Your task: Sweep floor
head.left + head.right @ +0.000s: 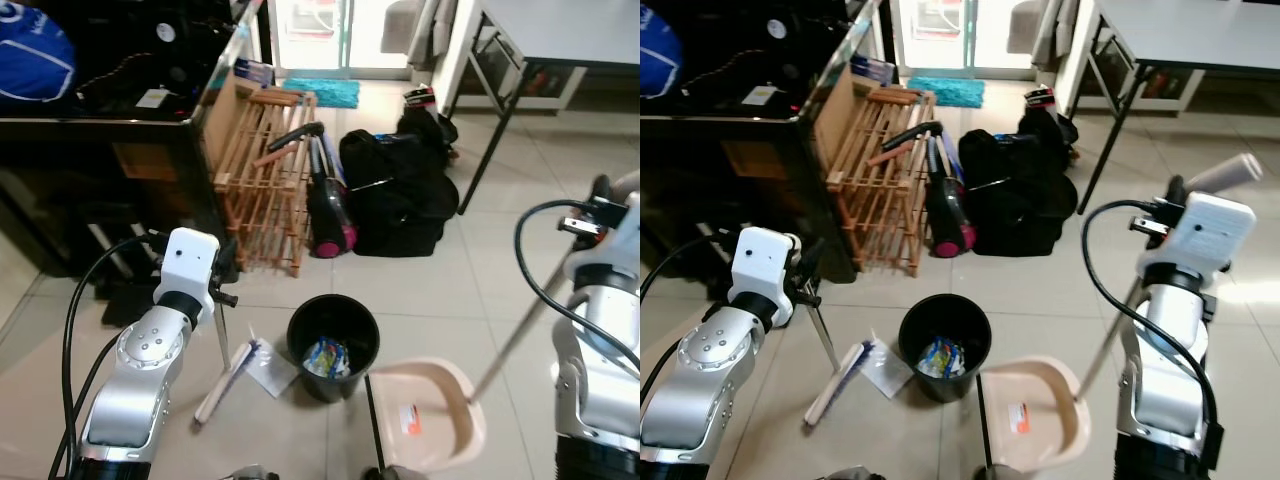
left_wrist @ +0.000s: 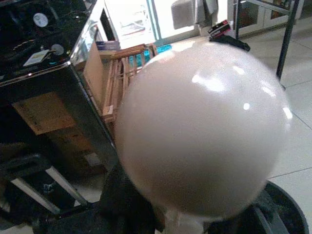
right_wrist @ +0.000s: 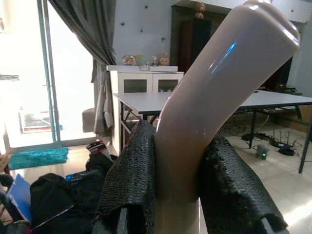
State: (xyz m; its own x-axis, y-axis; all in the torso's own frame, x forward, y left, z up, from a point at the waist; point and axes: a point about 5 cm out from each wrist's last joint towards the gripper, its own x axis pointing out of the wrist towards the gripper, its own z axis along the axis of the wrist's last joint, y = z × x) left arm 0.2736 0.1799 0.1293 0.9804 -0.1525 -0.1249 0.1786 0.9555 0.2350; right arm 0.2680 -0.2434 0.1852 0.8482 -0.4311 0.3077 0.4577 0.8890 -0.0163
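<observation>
1. Beige plastic makes up the dustpan (image 1: 425, 415), which lies on the tiled floor (image 1: 420, 280) just beside the black bin (image 1: 333, 345), its long handle (image 1: 515, 335) slanting up toward the robot's right side.
2. The right hand (image 3: 178, 195) grips the top of that handle, the black fingers (image 3: 131, 180) pressed against both sides of the beige tube.
3. The left hand (image 2: 161, 214) holds the broom handle (image 1: 222, 340); its wrist view looks straight at the handle's rounded pale cap (image 2: 202, 129), with the dark fingers closed just under it.
4. The broom head (image 1: 225, 382) rests on the floor to the left of the bin, touching a white scrap of paper (image 1: 268, 368) that lies between it and the bin.
5. Colourful wrappers (image 1: 326, 357) sit inside the bin.
6. Farther back, a wooden rack (image 1: 268, 180) leans against a dark cabinet (image 1: 110, 130), with a vacuum cleaner (image 1: 325, 205) and a black bag (image 1: 400, 195) beside it.
7. A grey table (image 1: 560, 30) stands at the far right, and a teal mat (image 1: 322, 92) lies by the glass door.
</observation>
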